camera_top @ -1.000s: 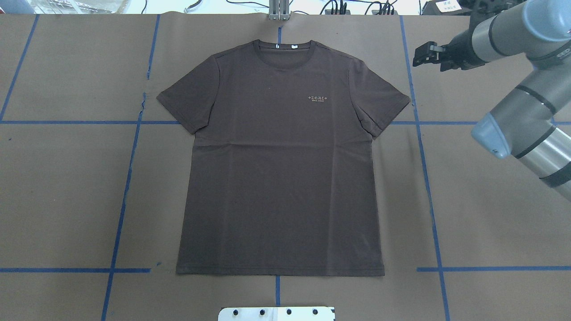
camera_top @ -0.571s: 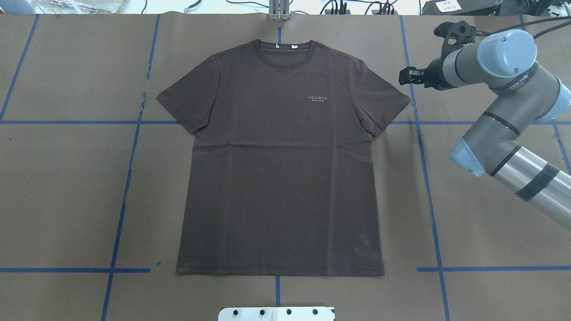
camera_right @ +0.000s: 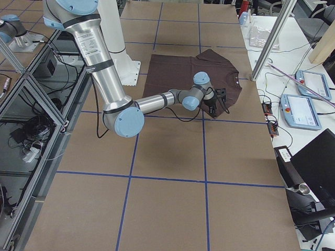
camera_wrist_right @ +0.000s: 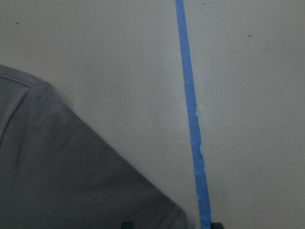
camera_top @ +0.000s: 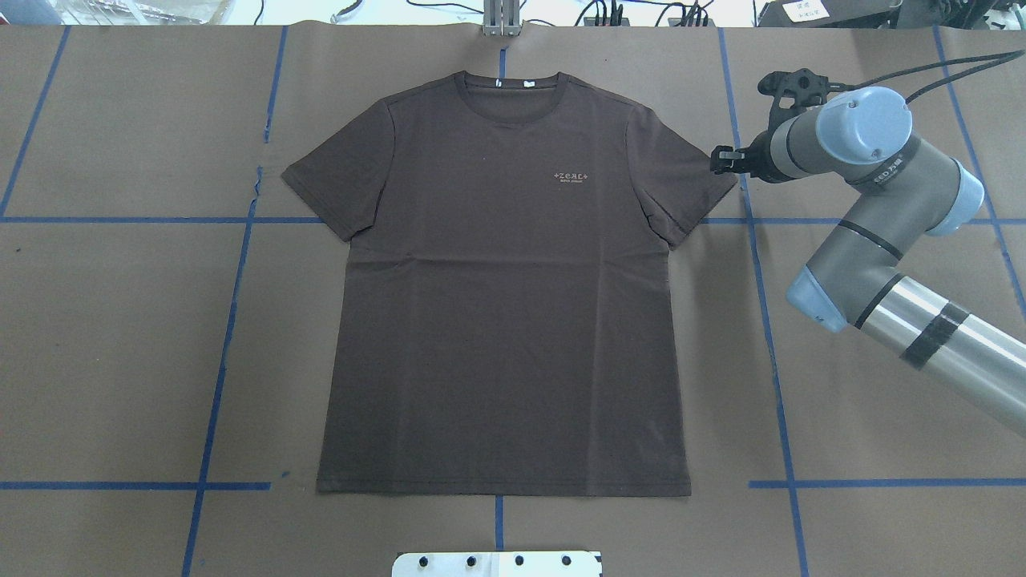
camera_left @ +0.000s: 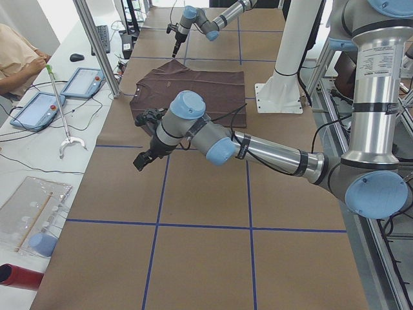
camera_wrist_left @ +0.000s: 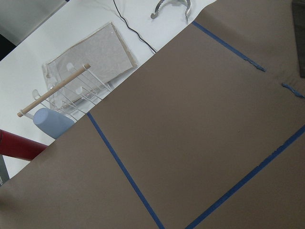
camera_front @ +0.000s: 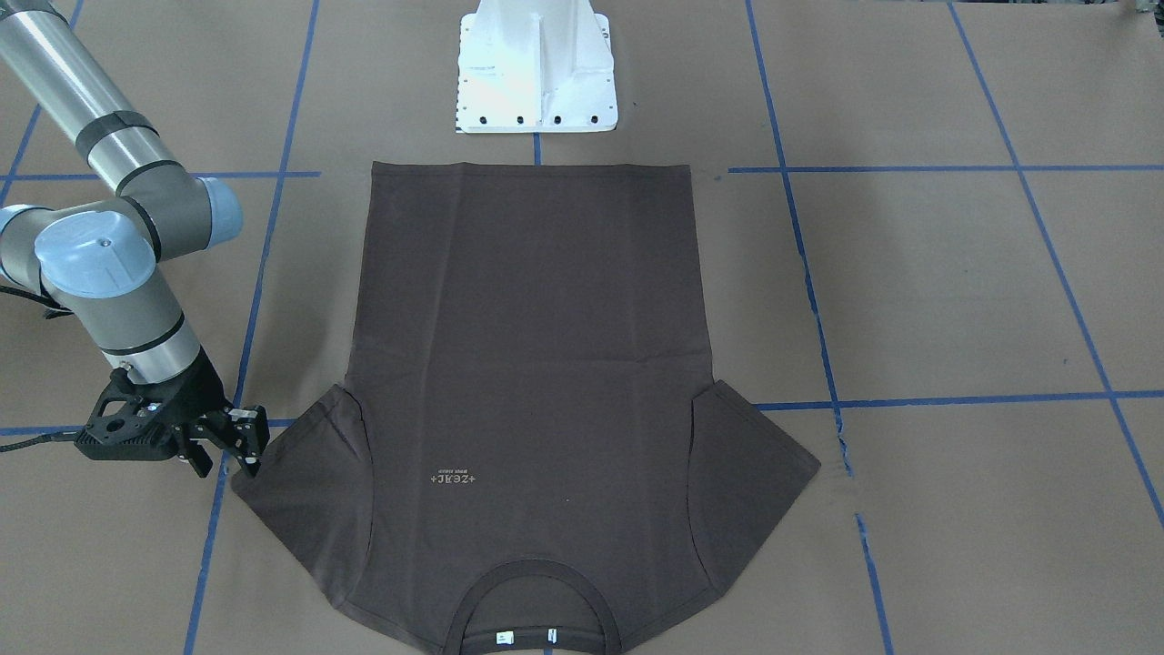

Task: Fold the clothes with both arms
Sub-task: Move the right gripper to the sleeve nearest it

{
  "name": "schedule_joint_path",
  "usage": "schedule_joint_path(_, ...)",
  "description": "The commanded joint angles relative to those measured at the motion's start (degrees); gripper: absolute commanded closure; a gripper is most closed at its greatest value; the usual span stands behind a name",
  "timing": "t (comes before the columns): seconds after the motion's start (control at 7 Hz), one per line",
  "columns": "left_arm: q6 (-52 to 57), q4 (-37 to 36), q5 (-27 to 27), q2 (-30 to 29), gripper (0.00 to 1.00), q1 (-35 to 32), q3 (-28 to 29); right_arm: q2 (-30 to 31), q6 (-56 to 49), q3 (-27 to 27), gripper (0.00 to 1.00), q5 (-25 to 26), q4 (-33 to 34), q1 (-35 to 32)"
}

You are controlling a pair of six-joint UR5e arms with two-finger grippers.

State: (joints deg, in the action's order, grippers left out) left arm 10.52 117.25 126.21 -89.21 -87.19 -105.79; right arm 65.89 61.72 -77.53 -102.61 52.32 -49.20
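Jaws on the right arm (camera_top: 922,172) stood open and held nothing. In the right wrist view two dark fingertips (camera_wrist_right: 126,225) peeked in at the bottom edge, set apart. The outer corner of the dark brown T-shirt (camera_top: 505,304) lay between them, and a blue tape line (camera_wrist_right: 190,109) ran just beside it.

That arm came in from the robot's right. Its silver tube (camera_top: 946,340) led to a bent elbow, and the grey link beyond it angled back over the tabletop (camera_top: 120,361). The wrist slanted down (the front-facing view showed this best), so the right jaws hung low over the tip of the sleeve (camera_top: 689,180). Whether they touched the cloth could not be told.

The left arm (camera_left: 271,152) appeared only in the side view from the robot's left. It stretched far out over the brown paper with its wrist bent downward. The left jaws hung above the tabletop, apart from the shirt's other sleeve (camera_top: 329,188). Whether they were open or closed could not be told, and the left wrist camera saw paper, tape, a dark edge of the shirt and a white bench with things on it beyond.

The T-shirt lay flat and front up in the middle of the tabletop with both sleeves spread. Its ribbed collar (camera_top: 513,88) pointed away from the robot, and its hem lay near the white pedestal base (camera_front: 536,64). Small white neck labels (camera_top: 527,82) showed inside the collar, and pale chest lettering (camera_top: 572,176) sat on the side nearer the right arm.
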Motion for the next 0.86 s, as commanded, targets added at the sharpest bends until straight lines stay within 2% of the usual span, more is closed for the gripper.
schedule_joint_path(0.0,0.02,0.0,0.0,0.0,0.0,0.09,0.06,-1.1,-0.02,2.45,0.42,1.0,-0.02,0.68)
schedule_joint_path(0.71,0.29,0.0,0.0,0.18,0.0,0.0,0.06,-2.07,-0.02,4.4,0.47,1.97,0.15,1.47)
